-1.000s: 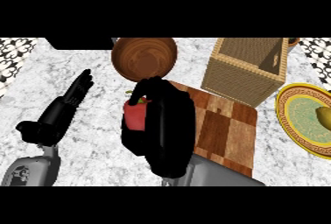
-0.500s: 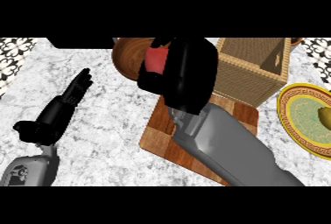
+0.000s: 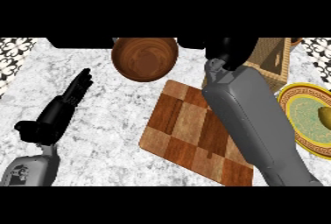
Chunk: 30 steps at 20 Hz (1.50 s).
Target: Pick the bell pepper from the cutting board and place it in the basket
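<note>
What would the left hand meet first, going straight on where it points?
From the left hand, the line crosses bare counter, passes just left of the wooden bowl, and probably meets the dark shape at the back.

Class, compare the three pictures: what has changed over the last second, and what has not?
The right robot hand, which held the pepper over the board, has lifted and swung right to the basket; the pepper no longer shows. The left robot hand, bowl and plate stayed put.
</note>
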Each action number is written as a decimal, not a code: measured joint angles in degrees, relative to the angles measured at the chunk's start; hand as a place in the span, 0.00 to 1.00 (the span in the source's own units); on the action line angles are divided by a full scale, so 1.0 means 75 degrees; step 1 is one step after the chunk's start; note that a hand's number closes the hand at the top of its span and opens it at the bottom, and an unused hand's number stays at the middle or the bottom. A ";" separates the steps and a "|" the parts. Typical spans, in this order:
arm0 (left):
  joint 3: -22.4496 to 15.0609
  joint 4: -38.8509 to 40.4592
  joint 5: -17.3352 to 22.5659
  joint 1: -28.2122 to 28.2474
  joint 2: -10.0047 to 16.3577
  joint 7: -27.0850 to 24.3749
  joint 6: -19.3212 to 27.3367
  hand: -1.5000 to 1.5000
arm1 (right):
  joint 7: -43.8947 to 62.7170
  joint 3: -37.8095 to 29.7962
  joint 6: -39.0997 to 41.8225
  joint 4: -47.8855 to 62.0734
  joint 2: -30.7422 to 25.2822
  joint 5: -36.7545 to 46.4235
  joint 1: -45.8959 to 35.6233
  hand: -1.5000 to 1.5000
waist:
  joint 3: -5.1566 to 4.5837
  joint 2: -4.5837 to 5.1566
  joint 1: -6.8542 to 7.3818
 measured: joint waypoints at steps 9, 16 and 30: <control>0.0055 0.0048 -0.0009 0.0004 -0.0023 -0.0066 -0.0032 0.50 | -0.0769 -0.1310 -0.0068 0.0620 -0.0666 -0.0802 0.0149 1.00 | 0.0002 -0.0004 -0.0019; 0.0025 -0.0110 -0.0022 -0.0011 -0.0084 0.0111 -0.0038 0.50 | -0.1965 -0.1709 -0.0752 0.1240 -0.0846 -0.1239 0.0945 1.00 | 0.0006 0.0003 -0.0001; 0.0049 -0.0361 -0.0016 0.0139 -0.0075 0.0156 -0.0177 0.50 | -0.4378 -0.2694 -0.2643 0.2648 -0.1375 -0.2222 0.1288 0.00 | 0.0006 0.0010 0.0033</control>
